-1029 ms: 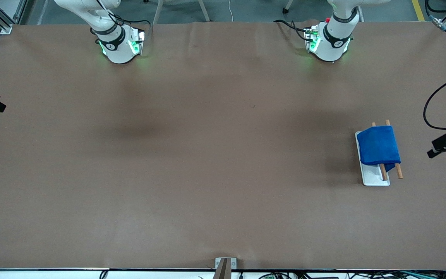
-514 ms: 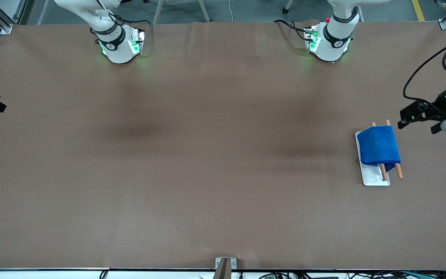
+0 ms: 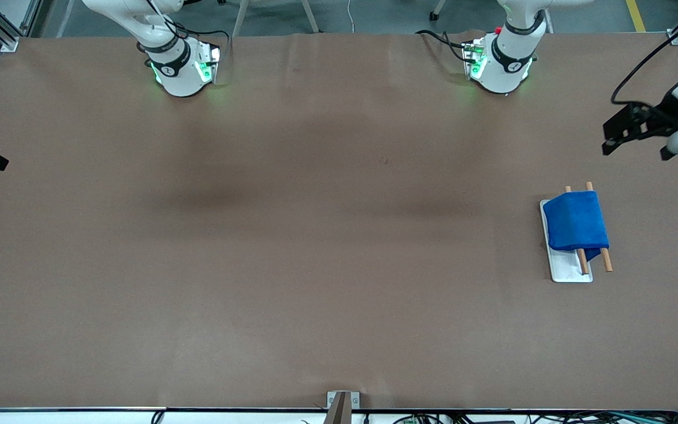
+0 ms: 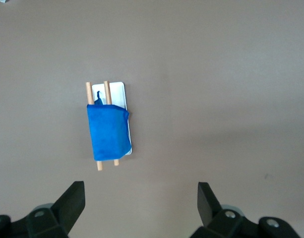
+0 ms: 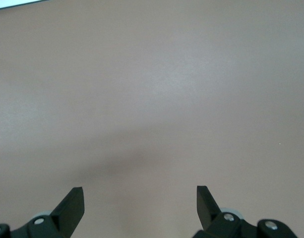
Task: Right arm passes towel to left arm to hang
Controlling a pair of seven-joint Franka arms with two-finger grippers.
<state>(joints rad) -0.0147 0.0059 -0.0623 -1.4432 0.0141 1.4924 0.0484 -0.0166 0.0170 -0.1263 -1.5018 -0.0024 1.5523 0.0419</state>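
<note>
Hanging over two wooden rods (image 3: 594, 259) on a small white tray (image 3: 567, 270), the towel (image 3: 575, 221) sits toward the left arm's end of the desk (image 3: 315, 235), folded so the blue cloth covers most of both rods and only their tips stick out at each end. A bit of the tray's white base pokes out under the cloth on the side nearer the front camera.

The left tool (image 3: 639, 132) is up in the air over the bare desk near that same end, off to the side of the towel and not touching it. From the left wrist view its fingers (image 4: 71, 203) are spread wide apart with nothing between them, and the towel (image 4: 108, 133) on the tray (image 4: 118, 91) lies below, well clear of the tips. You can see a little blue loop or corner sticking up at one end of the cloth in that view, between the two rods (image 4: 88, 91).

The right tool (image 5: 140, 206) only shows properly in its own wrist view: fingers (image 5: 72, 202) spread wide, empty, hovering over plain brown desk with just a soft shadow under it. In the front view only a dark bit of that arm shows at the desk edge at the right arm's end, waiting far from the towel.
</note>
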